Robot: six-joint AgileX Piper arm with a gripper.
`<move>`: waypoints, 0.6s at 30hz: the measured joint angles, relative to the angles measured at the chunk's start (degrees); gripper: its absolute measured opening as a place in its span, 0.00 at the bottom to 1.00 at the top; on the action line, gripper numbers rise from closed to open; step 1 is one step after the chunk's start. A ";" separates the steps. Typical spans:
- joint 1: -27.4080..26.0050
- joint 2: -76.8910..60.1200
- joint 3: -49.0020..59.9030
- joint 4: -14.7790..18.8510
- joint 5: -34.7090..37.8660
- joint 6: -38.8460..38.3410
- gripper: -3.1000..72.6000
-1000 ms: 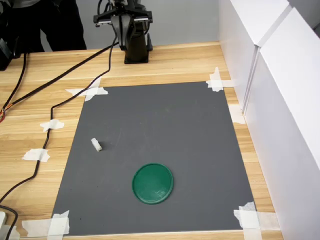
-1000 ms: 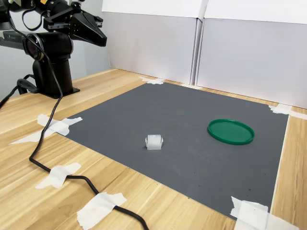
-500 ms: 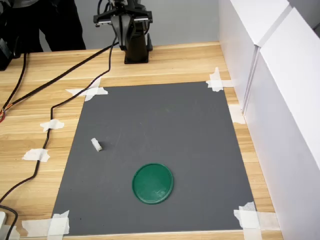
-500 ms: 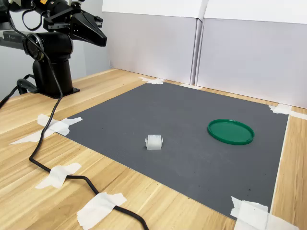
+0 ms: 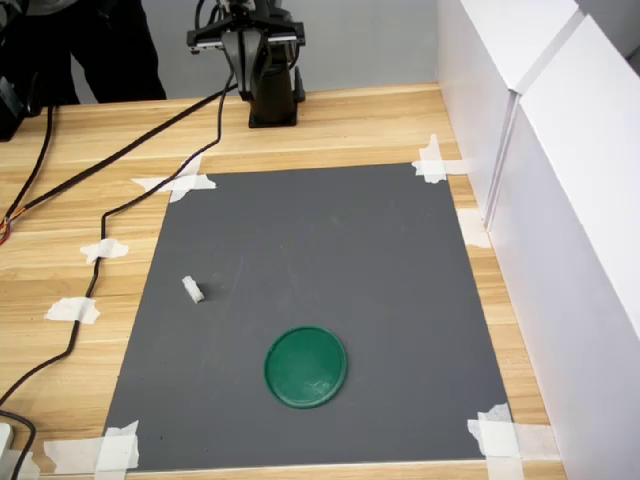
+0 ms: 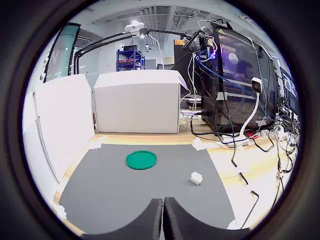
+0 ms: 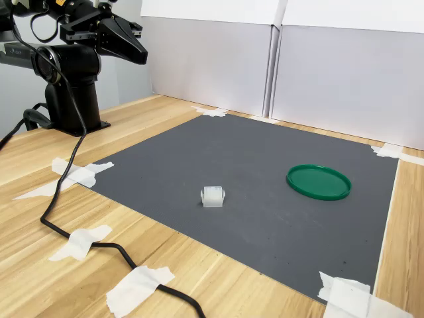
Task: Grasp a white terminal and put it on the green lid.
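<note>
In the first exterior view you see the white terminal [image 5: 193, 290] lying on the grey mat [image 5: 320, 250], apart from the green lid [image 5: 306, 367]; in the wrist view, the gripper [image 6: 163, 210] fingers are pressed together; in the second exterior view, the terminal lies left of the lid.

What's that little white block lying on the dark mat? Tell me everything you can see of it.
The white terminal is a tiny, off-white, slightly translucent block that looks like plastic, oblong in the first exterior view. It lies alone on the grey mat, near the mat's left edge in the first exterior view. Nothing touches it except the mat. The green lid sits apart from it, and the pincer is far off, up by the arm's base.
</note>
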 joint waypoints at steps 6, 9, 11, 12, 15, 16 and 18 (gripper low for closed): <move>0.00 0.00 -0.19 -0.12 0.55 0.00 0.02; 0.00 0.00 -1.74 -0.23 2.21 0.00 0.02; 0.00 0.17 -3.76 -0.30 2.82 0.00 0.02; 0.00 0.83 -5.05 -0.53 3.11 0.00 0.02; 0.00 4.47 -9.22 -1.71 3.98 0.00 0.02; 0.00 6.02 -10.94 -2.19 4.53 0.00 0.02; 0.00 9.42 -14.90 -3.02 6.80 0.00 0.02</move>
